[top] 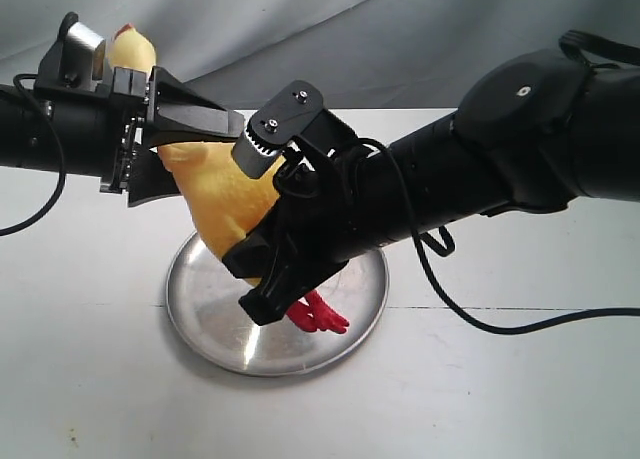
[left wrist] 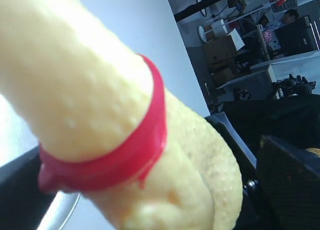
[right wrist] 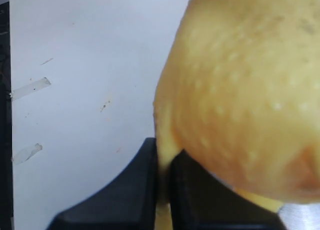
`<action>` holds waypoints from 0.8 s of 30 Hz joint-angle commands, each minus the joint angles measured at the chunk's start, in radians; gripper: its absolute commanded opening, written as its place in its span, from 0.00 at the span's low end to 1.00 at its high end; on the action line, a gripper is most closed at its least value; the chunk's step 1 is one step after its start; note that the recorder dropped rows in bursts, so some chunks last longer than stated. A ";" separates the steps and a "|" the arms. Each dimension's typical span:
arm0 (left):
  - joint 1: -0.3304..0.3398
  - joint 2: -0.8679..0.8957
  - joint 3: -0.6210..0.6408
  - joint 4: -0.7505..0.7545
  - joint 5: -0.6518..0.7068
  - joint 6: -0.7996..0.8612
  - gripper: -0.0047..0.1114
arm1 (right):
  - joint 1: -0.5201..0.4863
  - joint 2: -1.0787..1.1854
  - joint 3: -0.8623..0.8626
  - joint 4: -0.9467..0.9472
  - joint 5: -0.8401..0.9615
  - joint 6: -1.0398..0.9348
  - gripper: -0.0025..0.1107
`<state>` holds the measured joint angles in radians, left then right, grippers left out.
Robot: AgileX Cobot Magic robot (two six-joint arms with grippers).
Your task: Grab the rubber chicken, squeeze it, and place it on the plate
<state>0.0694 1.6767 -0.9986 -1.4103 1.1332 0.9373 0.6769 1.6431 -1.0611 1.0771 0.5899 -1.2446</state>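
Note:
The yellow rubber chicken [top: 215, 194] hangs slanted in the air over the shiny steel plate [top: 205, 314]. Its head with the red comb [top: 128, 41] points up at the left, and its red feet [top: 320, 315] dangle just above the plate. My left gripper [top: 200, 159] is wide open around the neck end, where the left wrist view shows the red neck band [left wrist: 125, 155] filling the picture. My right gripper [top: 250, 284] reaches across from the right and is shut on the lower body. There its fingers [right wrist: 145, 190] pinch a thin fold of the yellow rubber [right wrist: 240, 89].
The plate lies on a white table [top: 520, 409] in front of a grey cloth backdrop. A black cable [top: 520, 326] trails over the table at the right, and another loops at the far left [top: 35, 214]. Bits of clear tape [right wrist: 30, 88] stick to the tabletop.

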 commanded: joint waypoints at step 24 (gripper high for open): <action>0.000 0.001 -0.008 0.000 0.025 0.028 0.07 | 0.002 -0.008 0.001 0.010 -0.002 -0.012 0.02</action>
<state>0.0694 1.6767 -0.9986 -1.4013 1.1704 0.9443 0.6769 1.6431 -1.0611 1.0771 0.5881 -1.2446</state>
